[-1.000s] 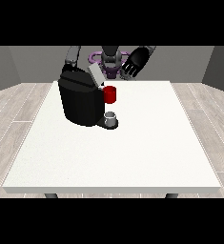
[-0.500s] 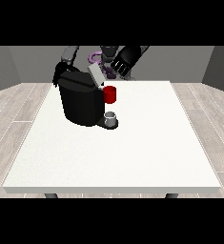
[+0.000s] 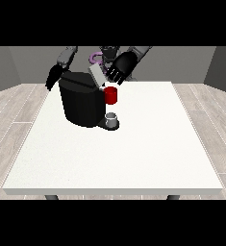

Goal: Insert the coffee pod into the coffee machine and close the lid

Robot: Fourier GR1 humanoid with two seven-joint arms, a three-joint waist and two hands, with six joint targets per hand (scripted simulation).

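Room: grey walls (image 3: 18, 67) at the far side, pale wood-plank floor (image 3: 208, 120) around the table.
Table: large white rectangular table (image 3: 133, 158) with dark legs showing under its near edge; most of its top is bare, and all the things stand in its far left part.
Coffee machine: black, rounded coffee machine (image 3: 81, 103) standing on the table's far left part, its flat grey lid (image 3: 97, 76) tilted up at the top.
Red part: a red cylinder (image 3: 111, 95) at the machine's right front, just under the raised lid; whether this is the coffee pod cannot be told.
Cup: small grey cup (image 3: 112, 118) on the machine's base, directly below the red cylinder.
Hand at the view's right: black hand (image 3: 120, 69) just right of the raised lid, above the red cylinder, fingers close together and pointing down toward the cylinder.
Hand at the view's left: black hand (image 3: 53, 77) beside the machine's upper left edge, pointing down; how its fingers lie cannot be told.
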